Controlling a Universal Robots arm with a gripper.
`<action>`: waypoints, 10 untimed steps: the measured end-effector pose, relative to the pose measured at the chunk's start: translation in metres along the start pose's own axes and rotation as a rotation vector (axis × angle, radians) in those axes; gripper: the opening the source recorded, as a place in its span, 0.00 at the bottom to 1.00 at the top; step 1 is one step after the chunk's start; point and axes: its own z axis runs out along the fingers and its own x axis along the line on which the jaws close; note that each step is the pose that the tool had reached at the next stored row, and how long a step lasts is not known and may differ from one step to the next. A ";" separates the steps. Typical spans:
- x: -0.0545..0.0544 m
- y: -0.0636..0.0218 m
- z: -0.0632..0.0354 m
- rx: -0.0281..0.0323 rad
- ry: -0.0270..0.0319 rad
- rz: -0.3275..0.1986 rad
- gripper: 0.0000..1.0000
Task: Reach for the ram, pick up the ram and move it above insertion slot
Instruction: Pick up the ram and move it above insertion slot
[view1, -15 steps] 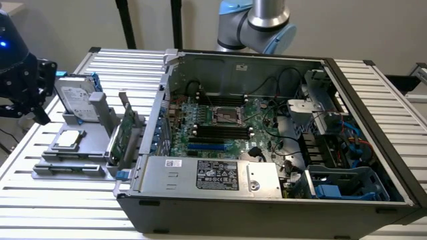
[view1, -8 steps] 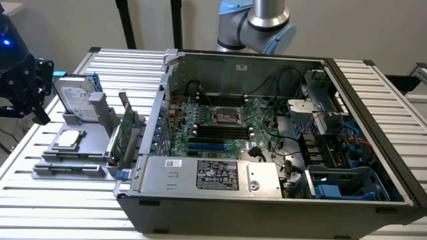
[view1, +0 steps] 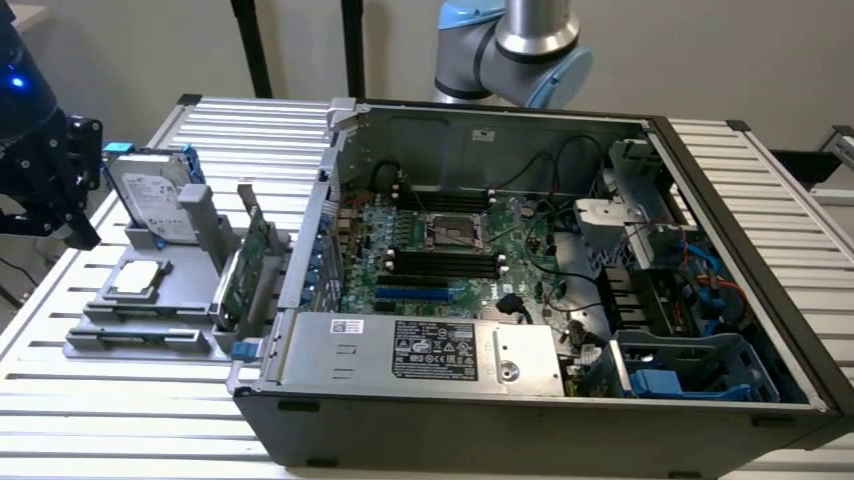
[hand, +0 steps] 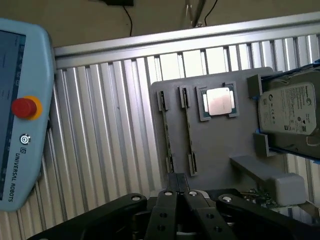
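Shut, empty fingers (hand: 169, 202) sit well above the ram (hand: 189, 131), likely light, stiff, fragile; pinch its faces mid-length.

Parts on the bench, counted
Two ram sticks (hand: 188, 131), one processor chip (hand: 219, 101), one silver hard drive (hand: 289, 112) and one green expansion card (view1: 238, 278), all in one grey holder (hand: 220, 145) on the exterior view's left; one open computer case (view1: 534, 430) to its right, holding one motherboard (view1: 400, 220) and one power supply box (view1: 414, 350) at the near side; one teach pendant (hand: 20, 75) with one red button (hand: 24, 107)
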 end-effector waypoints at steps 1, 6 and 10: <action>0.000 0.0000 0.0000 0.0000 0.0000 0.000 0.12; 0.000 -0.0001 0.0008 0.0009 -0.0002 0.000 0.30; 0.000 -0.0003 0.0077 0.0044 -0.0007 0.000 0.36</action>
